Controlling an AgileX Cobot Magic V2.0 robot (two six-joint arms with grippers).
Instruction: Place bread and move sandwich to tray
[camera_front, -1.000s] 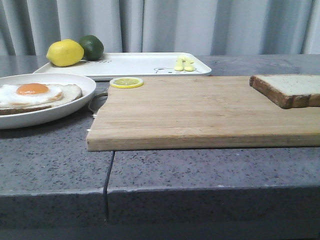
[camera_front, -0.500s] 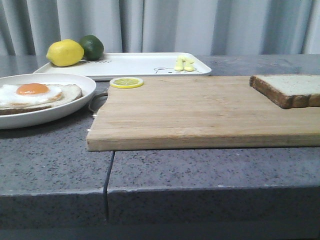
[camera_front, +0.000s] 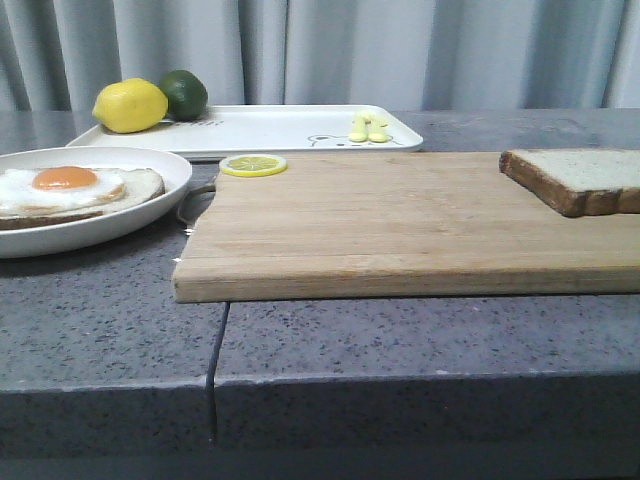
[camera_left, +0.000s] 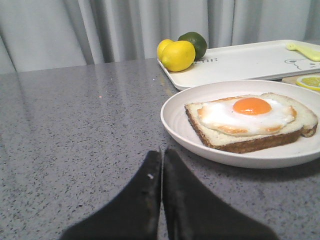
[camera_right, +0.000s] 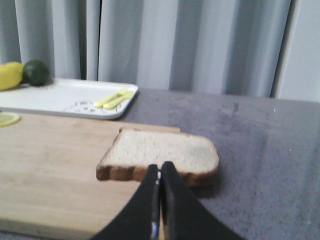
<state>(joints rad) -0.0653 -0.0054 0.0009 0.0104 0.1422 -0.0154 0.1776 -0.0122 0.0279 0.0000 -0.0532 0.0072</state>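
Here both pincers, left (camera_left: 161, 152) and right (camera_right: 159, 167), are pressed together; cutting board (camera_front: 400, 225) separates bread (camera_front: 578, 178) and sandwich (camera_front: 70, 192).

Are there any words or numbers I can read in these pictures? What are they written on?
No words or numbers can be read.
The tray has dark writing near the lemon and lime: too small and blurred to read.
The tray also has a small bear-like drawing: a picture, not words.
The cutting board, the plate and the bread show no writing.
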